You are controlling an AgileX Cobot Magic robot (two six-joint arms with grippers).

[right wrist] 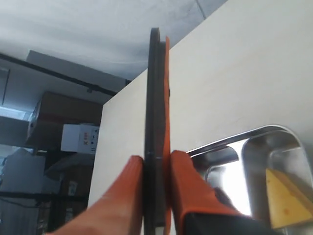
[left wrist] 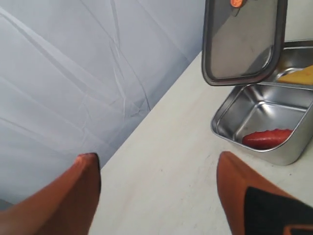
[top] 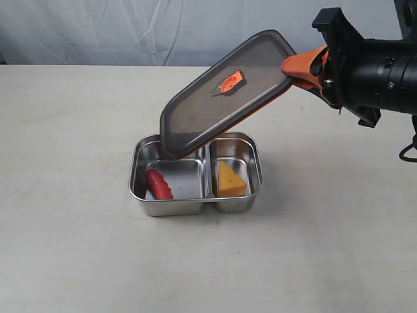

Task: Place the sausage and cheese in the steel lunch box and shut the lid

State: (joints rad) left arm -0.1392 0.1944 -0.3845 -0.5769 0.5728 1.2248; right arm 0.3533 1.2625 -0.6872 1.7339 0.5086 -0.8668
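The steel lunch box (top: 253,151) stands at the table's middle. The red sausage (top: 158,184) lies in its left compartment and the yellow cheese (top: 230,180) in its right one. Above the box the dark lid (top: 221,98) hangs tilted, its low end over the box's back left corner. My right gripper (top: 300,72) is shut on the lid's upper right edge; the right wrist view shows the lid (right wrist: 156,122) edge-on between the orange fingers (right wrist: 188,186). My left gripper (left wrist: 159,161) is open and empty, away from the box (left wrist: 230,105), with the sausage (left wrist: 266,138) in view.
A pale wrinkled backdrop (top: 130,29) runs behind the table. Bare tabletop (top: 78,130) lies left of and in front of the box. The right arm's black body (top: 378,72) reaches in from the right edge.
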